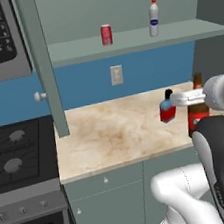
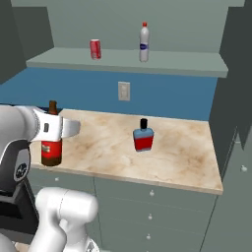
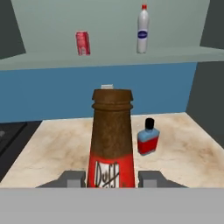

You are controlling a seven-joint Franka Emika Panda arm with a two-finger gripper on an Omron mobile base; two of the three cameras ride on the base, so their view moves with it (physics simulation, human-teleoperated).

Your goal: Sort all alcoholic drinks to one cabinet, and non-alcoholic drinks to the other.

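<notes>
Beer bottle (image 3: pixel 111 144) — marble counter (image 1: pixel 117 133), open cabinet shelf (image 2: pixel 162 61)

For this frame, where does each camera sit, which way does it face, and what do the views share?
Left base view: behind the arm's left, facing the counter; white arm lower right.
Right base view: behind its right, facing the same counter; arm lower left.
Hand view: on the hand, looking along the gripper, shut on the beer bottle.
All share the flat bottle, soda can and white plastic bottle on the shelf.

White arm low and level, fingers (image 3: pixel 73 178) closed in a grasp
</notes>
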